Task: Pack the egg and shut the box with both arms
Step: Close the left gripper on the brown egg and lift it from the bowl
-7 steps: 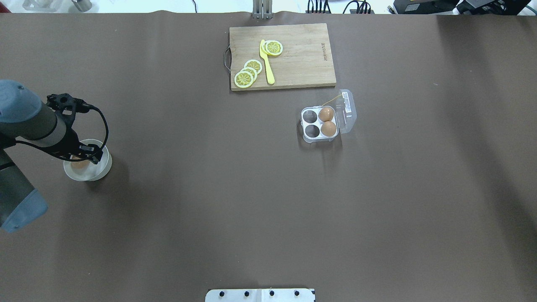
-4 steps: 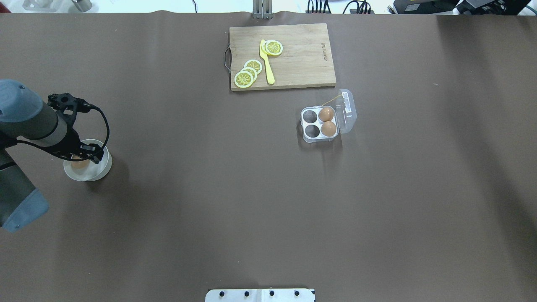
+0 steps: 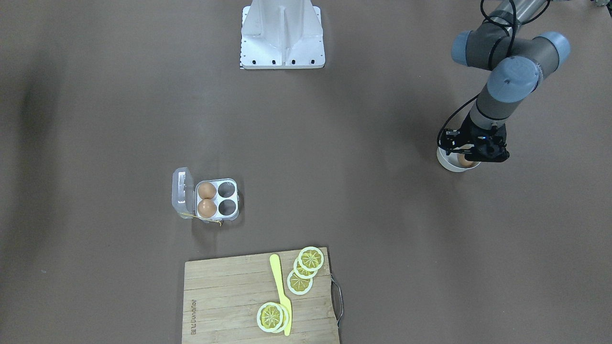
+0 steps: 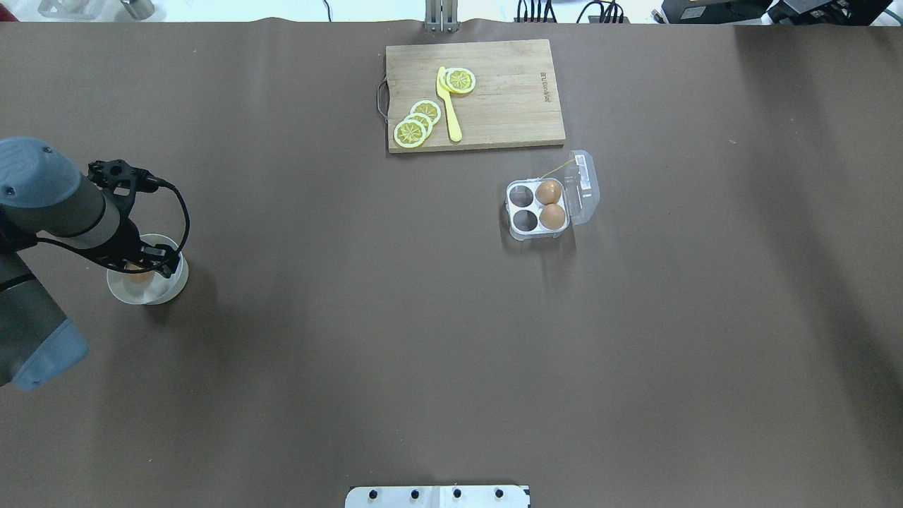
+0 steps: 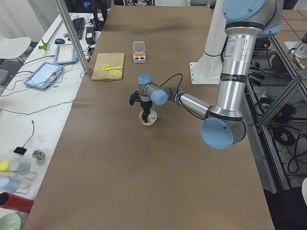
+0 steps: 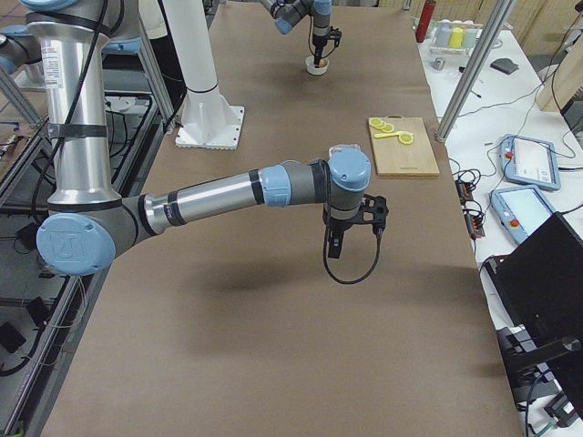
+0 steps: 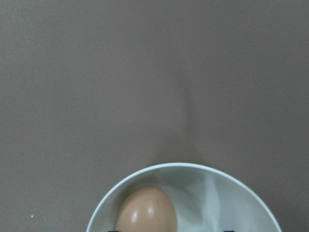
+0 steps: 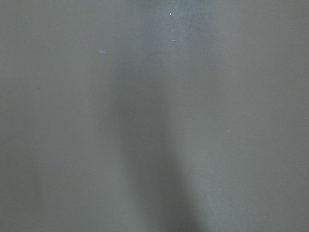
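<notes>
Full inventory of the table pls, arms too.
egg: 1, light brown, in bowl
other eggs: 2, light brown, box cells by lid
box: 1, clear, lid open, middle of table
bowl: 1, white, table's left end
cutting board: 1, wood, far edge
lemon slices: about 5, yellow, on board
knife: 1, yellow, on board
left arm: grey-blue, left tool open over bowl
right arm: grey-blue, right tool over bare table, state unclear

Smooth, faintly glossy egg [image 7: 146,211] in a shiny white bowl [image 7: 183,166]. Clear plastic box [image 4: 587,190], pale grained wooden cutting board [image 4: 508,106] above it, matt brown table cover [image 4: 353,353].
</notes>
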You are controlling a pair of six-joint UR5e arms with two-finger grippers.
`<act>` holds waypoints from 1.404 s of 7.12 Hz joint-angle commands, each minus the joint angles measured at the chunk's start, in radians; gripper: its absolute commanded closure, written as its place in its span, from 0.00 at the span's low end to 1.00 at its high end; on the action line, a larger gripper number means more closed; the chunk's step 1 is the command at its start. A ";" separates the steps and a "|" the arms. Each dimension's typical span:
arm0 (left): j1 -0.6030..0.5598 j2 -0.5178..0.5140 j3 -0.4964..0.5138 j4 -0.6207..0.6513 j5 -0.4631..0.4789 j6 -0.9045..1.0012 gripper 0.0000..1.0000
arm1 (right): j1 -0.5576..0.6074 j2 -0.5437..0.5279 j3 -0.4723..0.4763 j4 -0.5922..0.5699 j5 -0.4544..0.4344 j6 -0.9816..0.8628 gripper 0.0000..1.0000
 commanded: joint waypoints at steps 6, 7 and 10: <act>0.001 -0.024 0.028 -0.008 0.001 0.002 0.31 | -0.002 0.000 0.002 0.000 0.000 0.000 0.00; 0.001 -0.022 0.031 -0.020 0.001 0.003 0.35 | 0.000 0.000 0.002 0.000 0.000 0.000 0.00; 0.001 -0.024 0.034 -0.023 0.001 0.003 0.36 | -0.002 0.000 0.002 0.000 0.000 0.000 0.00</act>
